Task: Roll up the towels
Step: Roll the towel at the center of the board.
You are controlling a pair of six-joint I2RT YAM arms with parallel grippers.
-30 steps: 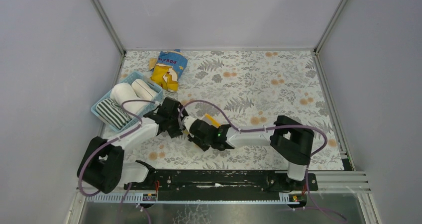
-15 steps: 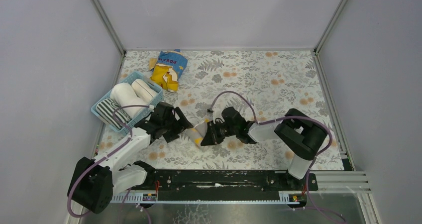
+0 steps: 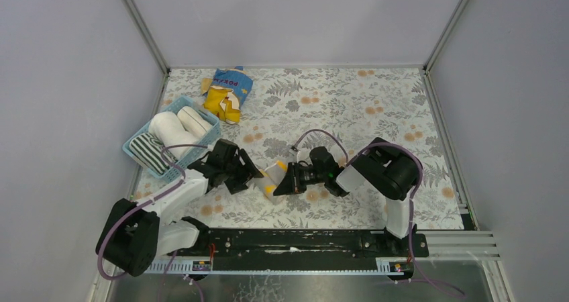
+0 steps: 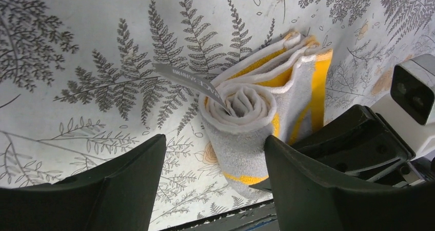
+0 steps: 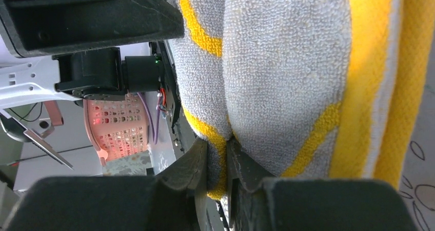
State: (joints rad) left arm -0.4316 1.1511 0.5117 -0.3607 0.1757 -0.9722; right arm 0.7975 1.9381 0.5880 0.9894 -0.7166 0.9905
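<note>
As wrist shows (alone), towel coiled.

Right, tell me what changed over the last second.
The right gripper turned, still pinching the beige-and-yellow towel, bringing it into view. The left gripper shifted slightly, jaws open astride the rolled end. The basket, its rolled towels and the snack bag stayed put.
</note>
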